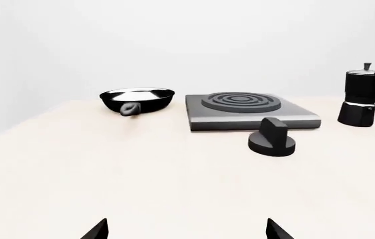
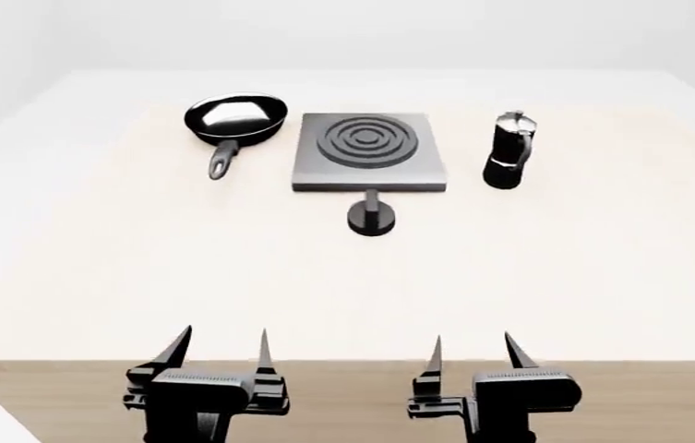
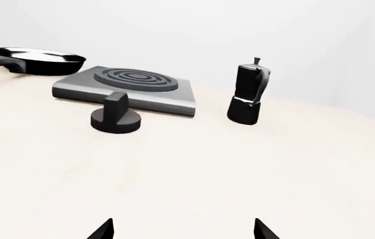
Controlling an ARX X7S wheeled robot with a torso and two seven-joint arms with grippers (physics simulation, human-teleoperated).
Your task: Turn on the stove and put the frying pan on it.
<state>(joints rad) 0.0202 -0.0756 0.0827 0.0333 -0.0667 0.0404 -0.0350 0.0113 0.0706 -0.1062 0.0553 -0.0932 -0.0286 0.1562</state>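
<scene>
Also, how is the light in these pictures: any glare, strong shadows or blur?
Head view: even, soft light, a bright reflection inside the frying pan, almost no shadows on the table. Left wrist view: the same white glare fills the pan's inside, and everything looks sharp. Right wrist view: the stove, knob and moka pot are crisp, with no visible blur.

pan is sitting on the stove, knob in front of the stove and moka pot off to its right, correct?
Not quite: the pan is not on the stove; it rests on the table to its left, as the head view shows. The knob is in front of the stove and the moka pot is to its right.
</scene>
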